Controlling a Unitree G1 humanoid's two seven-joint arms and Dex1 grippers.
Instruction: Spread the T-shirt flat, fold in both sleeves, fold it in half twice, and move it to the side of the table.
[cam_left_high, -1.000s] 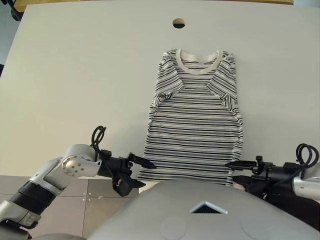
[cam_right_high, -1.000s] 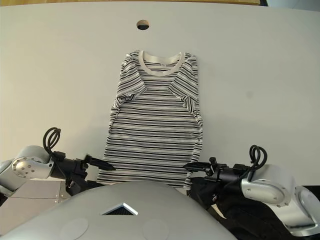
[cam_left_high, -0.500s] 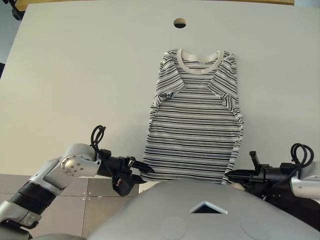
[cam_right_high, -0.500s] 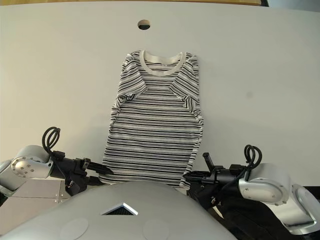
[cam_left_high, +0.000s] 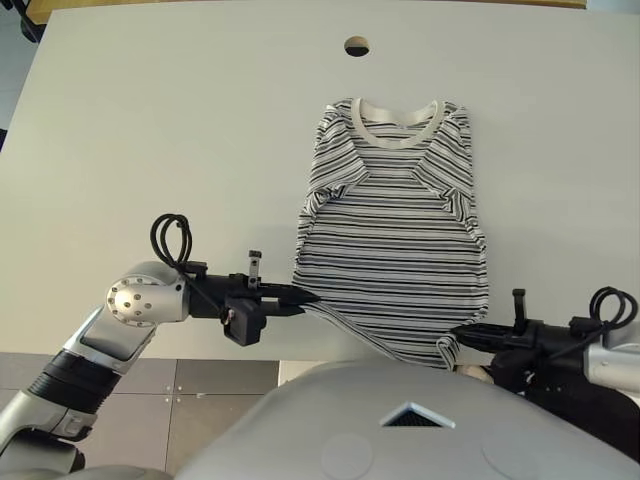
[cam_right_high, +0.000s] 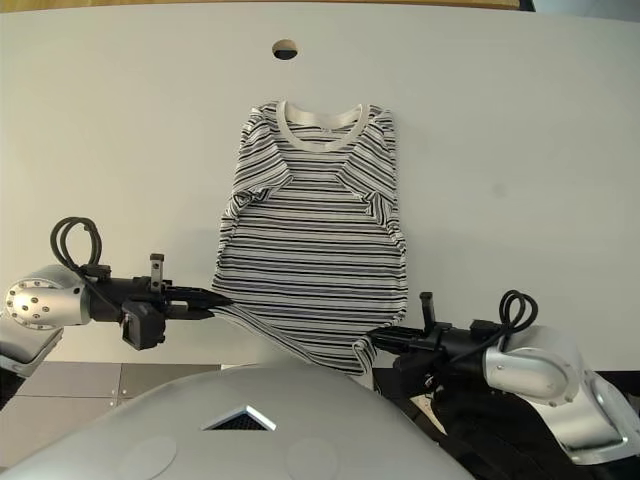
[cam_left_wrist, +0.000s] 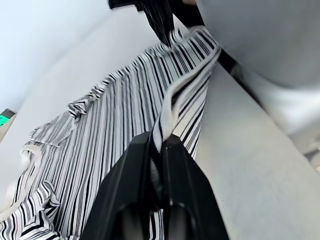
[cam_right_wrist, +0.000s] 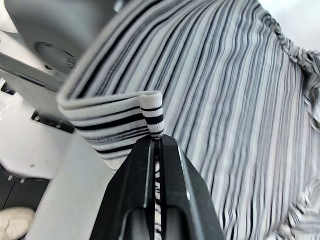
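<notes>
In the head views the shirt (cam_left_high: 390, 230) lies on the bench (cam_left_high: 150, 150), collar at the far end and sleeves folded in, while the left tool (cam_left_high: 303, 295) and right tool (cam_left_high: 458, 336) each pinch a near hem corner, the left corner raised. The left wrist view shows its tool clenched on the striped hem edge. The right wrist view shows its tool clamped on a rolled hem fold.
</notes>
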